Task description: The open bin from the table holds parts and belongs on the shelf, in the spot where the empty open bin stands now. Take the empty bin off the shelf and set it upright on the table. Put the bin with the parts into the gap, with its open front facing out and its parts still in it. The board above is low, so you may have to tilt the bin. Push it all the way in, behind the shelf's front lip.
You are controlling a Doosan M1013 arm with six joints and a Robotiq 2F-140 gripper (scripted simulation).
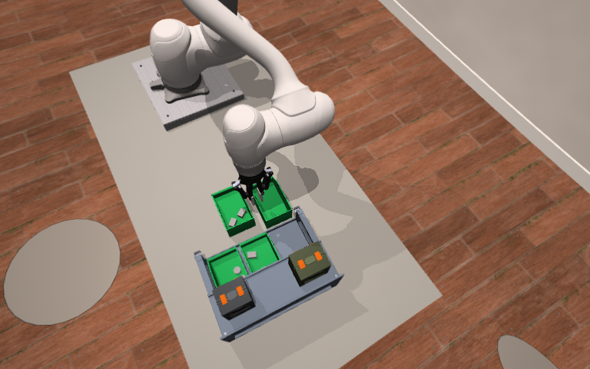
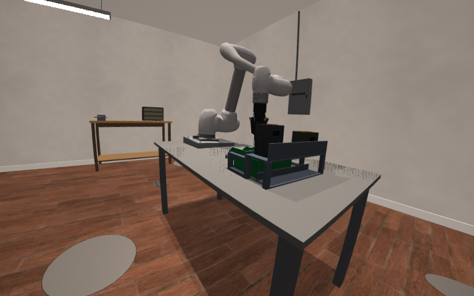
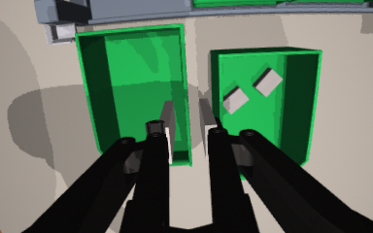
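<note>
The empty green bin (image 1: pixel 278 208) (image 3: pixel 136 63) stands upright on the table in front of the shelf. The green bin with parts (image 1: pixel 228 207) (image 3: pixel 259 111) stands beside it, separated by a narrow strip of table; two small grey blocks lie in it. The shelf (image 1: pixel 286 239) (image 3: pixel 141 10) has a vacant spot at one end, in line with the empty bin. My gripper (image 1: pixel 256 199) (image 3: pixel 186 113) points down with its fingers a small distance apart and nothing held. In the wrist view the empty bin's side wall shows between the fingers, touching neither; the fingertips' height against its rim is unclear.
Two more green bins (image 1: pixel 220 266) (image 1: pixel 266 248) with grey parts sit in the shelf beside the vacant spot. A dark grey case (image 1: pixel 233 300) (image 2: pixel 269 139) and an olive case (image 1: pixel 309 266) (image 2: pixel 305 135) stand on the shelf's top board (image 1: pixel 273 284).
</note>
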